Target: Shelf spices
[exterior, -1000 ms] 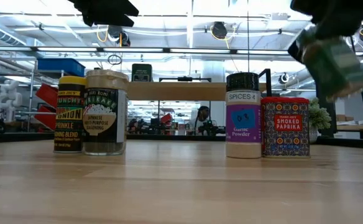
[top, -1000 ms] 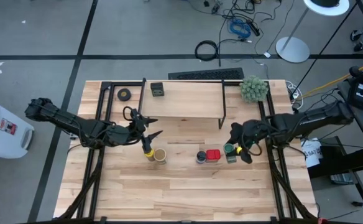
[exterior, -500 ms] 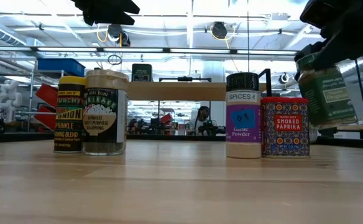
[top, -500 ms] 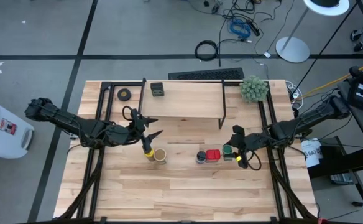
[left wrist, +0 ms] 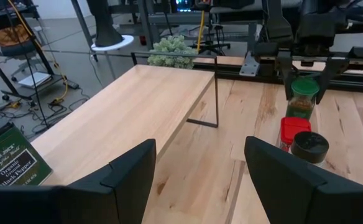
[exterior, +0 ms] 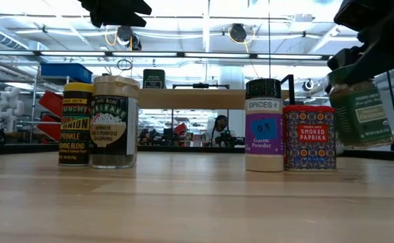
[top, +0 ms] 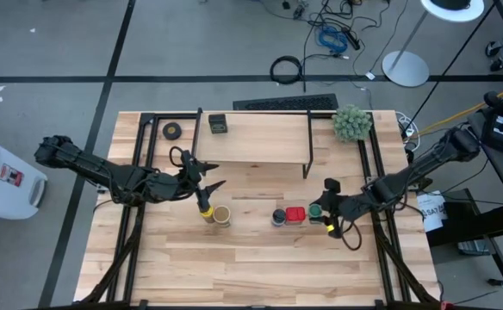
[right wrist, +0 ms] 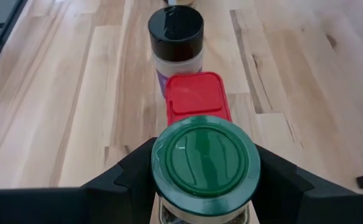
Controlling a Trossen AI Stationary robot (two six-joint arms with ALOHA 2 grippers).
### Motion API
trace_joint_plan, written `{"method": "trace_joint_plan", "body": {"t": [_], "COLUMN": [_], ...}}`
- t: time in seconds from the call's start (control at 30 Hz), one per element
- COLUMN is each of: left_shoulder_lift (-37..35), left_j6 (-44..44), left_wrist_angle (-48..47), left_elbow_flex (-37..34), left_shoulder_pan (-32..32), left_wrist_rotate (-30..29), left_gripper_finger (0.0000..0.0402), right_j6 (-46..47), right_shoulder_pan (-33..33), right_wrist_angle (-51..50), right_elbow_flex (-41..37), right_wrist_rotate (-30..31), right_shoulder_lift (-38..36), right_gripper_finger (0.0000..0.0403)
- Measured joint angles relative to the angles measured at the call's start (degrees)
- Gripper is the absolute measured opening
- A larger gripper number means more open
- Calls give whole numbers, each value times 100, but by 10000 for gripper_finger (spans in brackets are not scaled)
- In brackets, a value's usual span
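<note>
- Six spice containers are in the high view. Four stand on the table in front of the low wooden-topped shelf with black metal legs [top: 256, 136]: yellow-lidded jar [top: 206, 209], tan-lidded jar [top: 221, 215], dark-capped jar [top: 279, 217], and red square tin [top: 295, 213]; the green-lidded glass jar [top: 317, 209] is held up. The dark boxy tin [top: 217, 124] already sits on the shelf's left end. The left gripper [top: 207, 176] hovers just behind the yellow-lidded jar, jaws spread, empty. The right gripper [top: 324, 209] is at the green-lidded jar.
- Low view: green-lidded jar [exterior: 362, 108] hangs clear of the table, slightly tilted, beside the red tin [exterior: 310, 137].
- Left wrist view: wide, empty fingers [left wrist: 128, 171]; the shelf top ahead is bare on this stretch.
- Right wrist view: fingers [right wrist: 128, 177] clamp both sides of the jar just under the green lid [right wrist: 205, 160].
- Risks: the tilt suggests the jar could swing or slip in transit; it is close to the red tin, so a low sideways move may topple the tin; a tilted set-down on the board may tip it.
</note>
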Motion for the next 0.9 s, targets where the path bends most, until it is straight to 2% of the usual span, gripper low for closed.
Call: {"method": "trace_joint_plan", "body": {"t": [0.2,0.57,0.73,0.9], "left_shoulder_lift": [0,0,0,0], "left_j6": [0,0,0,5], "left_wrist_angle": [0,1,0,20], "left_elbow_flex": [0,0,0,0], "left_shoulder_pan": [1,0,1,1], "left_wrist_rotate": [0,0,0,0], "left_gripper_finger": [256,256,256,256], "right_j6": [50,275,388,403], "right_shoulder_pan": [150,707,771,767], "right_wrist_angle": [216,38,304,1253], "right_elbow_flex": [0,-28,-514,-1111], "right_wrist_rotate": [238,1164,1280,1267], "right_shoulder_lift": [287,458,269,-96], "right_gripper_finger": [196,196,196,196]}}
